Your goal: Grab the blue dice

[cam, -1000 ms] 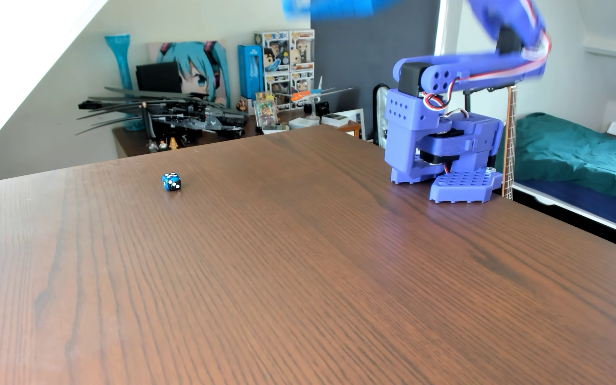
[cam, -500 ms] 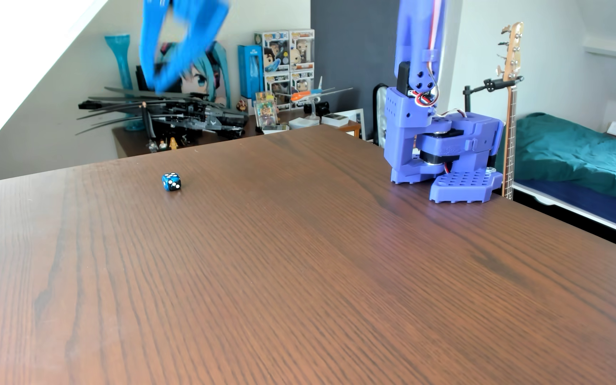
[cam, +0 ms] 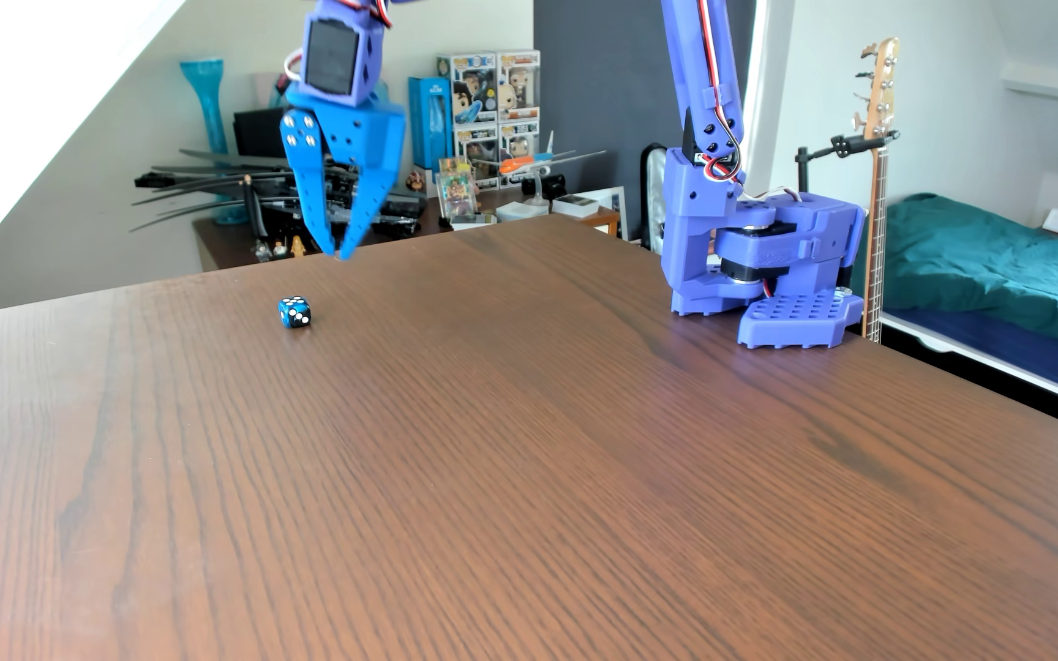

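Dark wood-grain table (cam: 577, 477) in a bedroom, other view. Blue dice (cam: 294, 312) rests on the table at left, 3 white pips on its front face. Gripper (cam: 339, 252) hangs above and behind it, fingertips nearly pressed together, holding nothing. Arm base (cam: 774, 279) stands at the right edge.

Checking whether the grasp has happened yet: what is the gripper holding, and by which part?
Nothing. The gripper hangs empty above the table; the blue dice lies apart.
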`<state>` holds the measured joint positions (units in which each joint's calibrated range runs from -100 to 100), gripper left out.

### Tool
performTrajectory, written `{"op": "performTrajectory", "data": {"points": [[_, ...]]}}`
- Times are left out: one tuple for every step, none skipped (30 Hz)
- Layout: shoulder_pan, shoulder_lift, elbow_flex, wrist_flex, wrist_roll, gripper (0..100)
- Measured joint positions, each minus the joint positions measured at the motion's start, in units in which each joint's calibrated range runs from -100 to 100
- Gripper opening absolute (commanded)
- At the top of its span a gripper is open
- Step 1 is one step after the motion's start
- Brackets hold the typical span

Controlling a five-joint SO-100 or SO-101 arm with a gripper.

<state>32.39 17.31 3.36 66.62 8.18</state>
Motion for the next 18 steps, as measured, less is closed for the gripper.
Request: {"op": "performTrajectory", "data": {"points": [[-0.2,0.0,0.7,0.0,0.6,16],[-0.5,0.0,1.4,0.0,1.3,18],[-0.8,0.0,1.8,0.0,1.8,19],[-1.0,0.0,2.1,0.0,2.3,21],[-1.1,0.0,2.2,0.0,2.6,22],[-1.1,0.0,2.2,0.0,2.8,24],[-1.1,0.0,2.2,0.0,2.8,25],[-1.0,0.0,2.2,0.0,3.0,27],[-0.9,0.0,2.2,0.0,3.0,29],[-0.9,0.0,2.2,0.0,3.0,30],[-0.9,0.0,2.2,0.0,3.0,31],[-0.9,0.0,2.2,0.0,3.0,31],[-0.9,0.0,2.2,0.0,3.0,32],[-0.9,0.0,2.2,0.0,3.0,32],[-0.9,0.2,2.2,0.0,3.0,32],[-0.9,0.4,2.2,0.0,3.0,32],[-0.9,0.8,2.2,0.0,3.0,32],[-0.9,1.1,2.2,0.0,3.0,32]]}}
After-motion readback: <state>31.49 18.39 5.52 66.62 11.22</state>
